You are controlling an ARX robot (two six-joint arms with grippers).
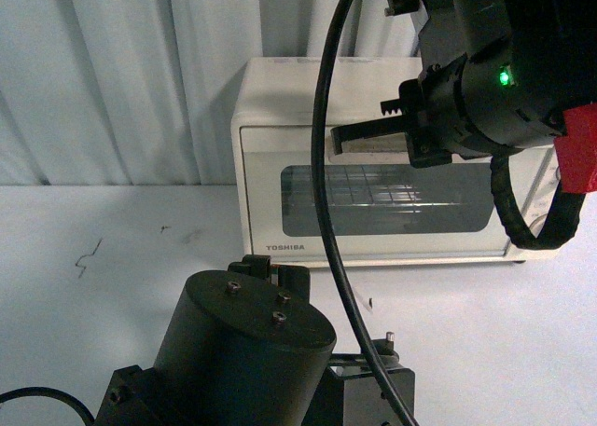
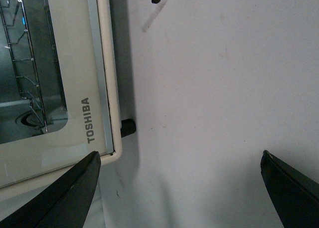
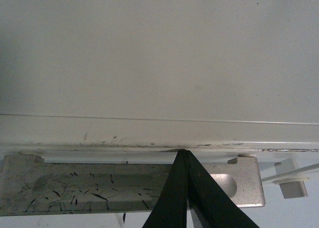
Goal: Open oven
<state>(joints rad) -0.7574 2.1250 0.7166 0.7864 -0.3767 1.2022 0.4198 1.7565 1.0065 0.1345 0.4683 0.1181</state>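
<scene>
The white table [image 1: 84, 295] fills the view ahead of me. The oven [image 1: 270, 100] stands at its far side, slightly right, with its door upright and closed. The handle [image 3: 99, 188] runs along the door's top. My right gripper [image 3: 183, 155] has its fingers pressed together, tips at the gap between handle and door. My left gripper [image 2: 179, 163] hangs with fingers spread wide, near the door's lower left corner.
</scene>
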